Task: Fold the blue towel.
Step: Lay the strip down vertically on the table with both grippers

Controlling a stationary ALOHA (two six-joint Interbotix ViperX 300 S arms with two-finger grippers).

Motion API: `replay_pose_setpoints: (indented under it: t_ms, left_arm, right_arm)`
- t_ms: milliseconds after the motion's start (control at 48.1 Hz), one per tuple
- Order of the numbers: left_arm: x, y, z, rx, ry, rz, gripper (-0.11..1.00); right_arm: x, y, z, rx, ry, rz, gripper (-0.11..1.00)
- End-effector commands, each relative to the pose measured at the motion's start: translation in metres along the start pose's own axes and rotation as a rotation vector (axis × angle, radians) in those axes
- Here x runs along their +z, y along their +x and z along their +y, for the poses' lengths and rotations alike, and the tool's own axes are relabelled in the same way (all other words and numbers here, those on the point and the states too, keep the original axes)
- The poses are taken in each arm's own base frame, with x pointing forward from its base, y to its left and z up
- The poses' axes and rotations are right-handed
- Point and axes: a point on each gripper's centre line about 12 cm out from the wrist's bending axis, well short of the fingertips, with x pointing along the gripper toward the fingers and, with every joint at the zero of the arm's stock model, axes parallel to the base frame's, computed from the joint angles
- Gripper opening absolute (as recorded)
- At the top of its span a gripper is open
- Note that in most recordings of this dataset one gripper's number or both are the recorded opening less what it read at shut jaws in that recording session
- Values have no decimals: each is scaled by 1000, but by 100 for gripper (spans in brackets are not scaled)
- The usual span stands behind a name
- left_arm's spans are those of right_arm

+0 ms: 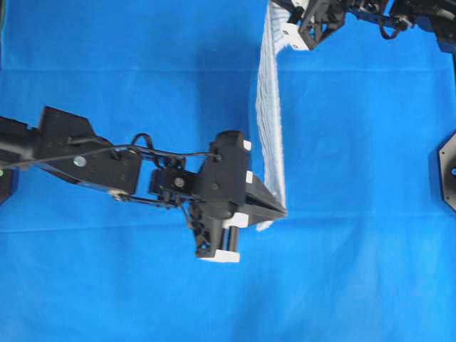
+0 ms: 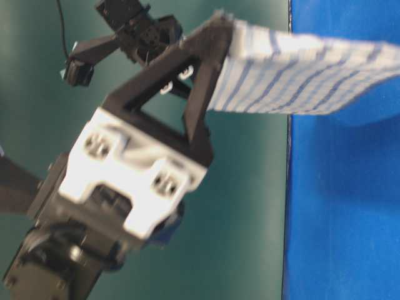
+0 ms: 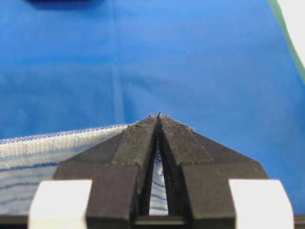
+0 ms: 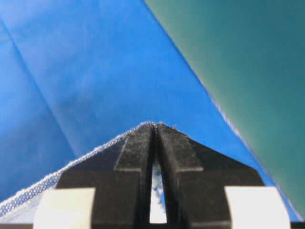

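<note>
Closest to us, the left gripper (image 2: 215,34) pinches one corner of the blue-striped white towel (image 2: 300,75), its jaws pressed together on the cloth. We find no readable writing or labels. From above, the towel hangs lifted over the blue-covered desk (image 1: 128,71), seen edge-on, its long axis running from the left gripper up to the right gripper (image 1: 285,25), which pinches the far corner. The table-level and left wrist views show the towel's striped face; the right wrist view shows mostly the clamped edge.
</note>
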Motion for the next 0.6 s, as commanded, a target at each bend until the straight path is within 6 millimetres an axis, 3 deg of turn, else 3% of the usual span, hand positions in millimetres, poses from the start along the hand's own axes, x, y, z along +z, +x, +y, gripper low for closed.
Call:
replay_pose_setpoints:
  t_ms: [0, 353, 582]
  left_arm:
    - [21, 6, -8, -17, 9, -67, 2]
    - [40, 59, -14, -23, 58, -119, 2]
    - [30, 68, -13, -21, 72, -99, 2]
  right_arm:
    - [6, -15, -10, -21, 10, -36, 5]
    - [-22, -47, -14, -35, 20, -16, 5]
    - [-32, -45, -14, -41, 22, 31, 5]
